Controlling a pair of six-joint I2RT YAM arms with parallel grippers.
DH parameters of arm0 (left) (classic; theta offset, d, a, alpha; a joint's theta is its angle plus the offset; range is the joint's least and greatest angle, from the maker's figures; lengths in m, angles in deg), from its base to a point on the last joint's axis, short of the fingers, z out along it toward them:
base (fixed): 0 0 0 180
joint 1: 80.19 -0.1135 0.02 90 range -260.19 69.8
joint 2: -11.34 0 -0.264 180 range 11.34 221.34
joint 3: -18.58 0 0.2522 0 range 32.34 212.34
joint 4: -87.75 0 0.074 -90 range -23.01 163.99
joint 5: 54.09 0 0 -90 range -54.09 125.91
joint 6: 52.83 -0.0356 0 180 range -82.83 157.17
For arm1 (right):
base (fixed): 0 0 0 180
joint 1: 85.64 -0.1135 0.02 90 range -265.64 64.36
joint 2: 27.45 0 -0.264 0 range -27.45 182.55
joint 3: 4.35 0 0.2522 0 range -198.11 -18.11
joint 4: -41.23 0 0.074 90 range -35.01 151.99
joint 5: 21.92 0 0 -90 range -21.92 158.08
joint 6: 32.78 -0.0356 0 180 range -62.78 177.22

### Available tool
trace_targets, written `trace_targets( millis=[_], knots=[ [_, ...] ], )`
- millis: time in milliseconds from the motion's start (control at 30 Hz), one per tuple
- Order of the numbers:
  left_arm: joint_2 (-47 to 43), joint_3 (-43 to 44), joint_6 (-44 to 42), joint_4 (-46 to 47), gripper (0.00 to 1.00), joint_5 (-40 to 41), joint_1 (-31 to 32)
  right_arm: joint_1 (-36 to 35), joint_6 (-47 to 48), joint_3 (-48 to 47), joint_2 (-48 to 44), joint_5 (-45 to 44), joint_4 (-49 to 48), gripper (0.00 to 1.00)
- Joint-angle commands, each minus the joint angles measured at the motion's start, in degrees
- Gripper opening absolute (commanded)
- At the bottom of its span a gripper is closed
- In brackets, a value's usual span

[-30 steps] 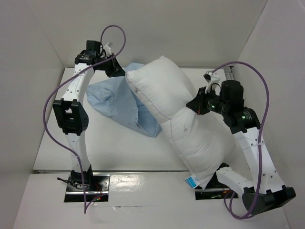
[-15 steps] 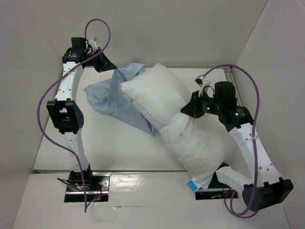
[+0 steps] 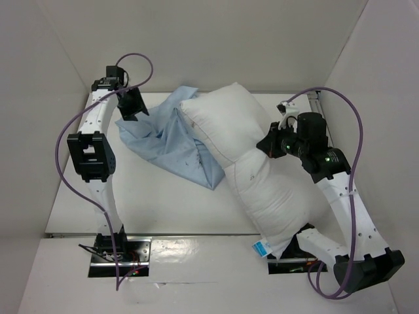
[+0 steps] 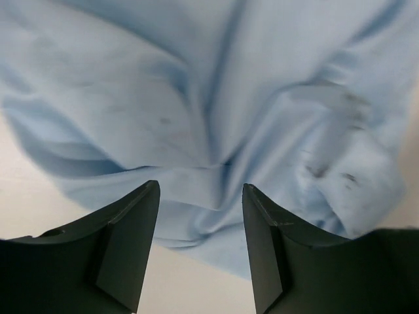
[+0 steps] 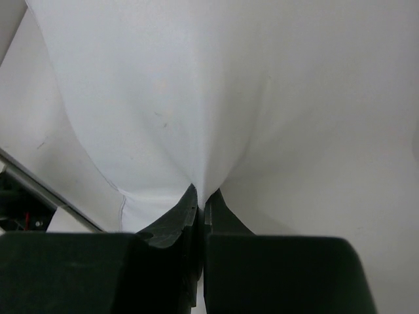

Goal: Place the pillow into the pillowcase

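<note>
The plump white pillow (image 3: 255, 170) lies diagonally from the table's back middle to the near right, a blue-and-white tag (image 3: 262, 249) at its near corner. My right gripper (image 3: 267, 145) is shut on a pinch of the pillow (image 5: 196, 98) at its right side, mid-length. The wrinkled light blue pillowcase (image 3: 167, 140) lies left of the pillow, its right part tucked under the pillow's far end. My left gripper (image 3: 133, 104) hovers open over the pillowcase's (image 4: 216, 98) left edge, with only fabric and table below its fingers (image 4: 127, 242).
White walls close the table on the left, back and right. The table (image 3: 150, 209) shows bare between the pillowcase and the arm bases. Purple cables (image 3: 72, 140) loop off both arms. The pillow's near end rests by the right arm's base (image 3: 308, 245).
My left gripper has let go of the pillowcase and opened, pulling back left; the fabric dropped onto the table. The right gripper stayed shut on the pillow, which shifted slightly.
</note>
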State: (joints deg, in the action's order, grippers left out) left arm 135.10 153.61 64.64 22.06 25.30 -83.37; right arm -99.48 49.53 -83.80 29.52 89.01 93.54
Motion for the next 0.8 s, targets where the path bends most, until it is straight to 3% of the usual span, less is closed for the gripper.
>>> trace_targets(
  millis=[0, 267, 433, 500, 533, 567, 633, 767],
  knots=[
    [0.5, 0.53, 1.28, 0.68, 0.66, 9.11, -2.61, -0.22, -1.55, -3.57, -2.74, -3.61, -3.04, 0.0],
    [9.47, 3.45, 0.75, -0.12, 0.67, 11.31, -1.39, -0.22, -2.16, -4.8, -2.74, -5.2, -3.04, 0.0],
    [11.15, 2.92, 1.98, 3.22, 0.67, 8.07, -1.39, -0.22, -2.16, -5.93, -1.69, -5.2, -3.56, 0.0],
    [12.55, 2.92, 1.98, 3.76, 0.53, 6.05, -1.39, -0.22, -2.16, -5.94, -1.69, -5.2, -3.56, 0.0],
    [12.55, 3.7, 1.98, 3.76, 0.35, 5.52, -1.39, -0.22, -2.16, -5.94, -1.69, -5.89, -3.56, 0.0],
    [12.55, 3.71, 1.98, 3.24, 0.0, 5.51, -1.39, -0.22, -2.16, -5.94, -1.69, -5.9, -3.56, 0.0],
    [9.05, 3.01, 2.68, 3.23, 0.0, 7.26, -1.39, -0.22, -2.16, -5.94, -1.69, -6.43, -3.56, 0.0],
    [-3.33, -3.14, 5.32, 5.59, 0.0, 18.39, -3.14, -0.22, -2.16, -6.47, -1.69, -6.95, -3.04, 0.0]
  ],
)
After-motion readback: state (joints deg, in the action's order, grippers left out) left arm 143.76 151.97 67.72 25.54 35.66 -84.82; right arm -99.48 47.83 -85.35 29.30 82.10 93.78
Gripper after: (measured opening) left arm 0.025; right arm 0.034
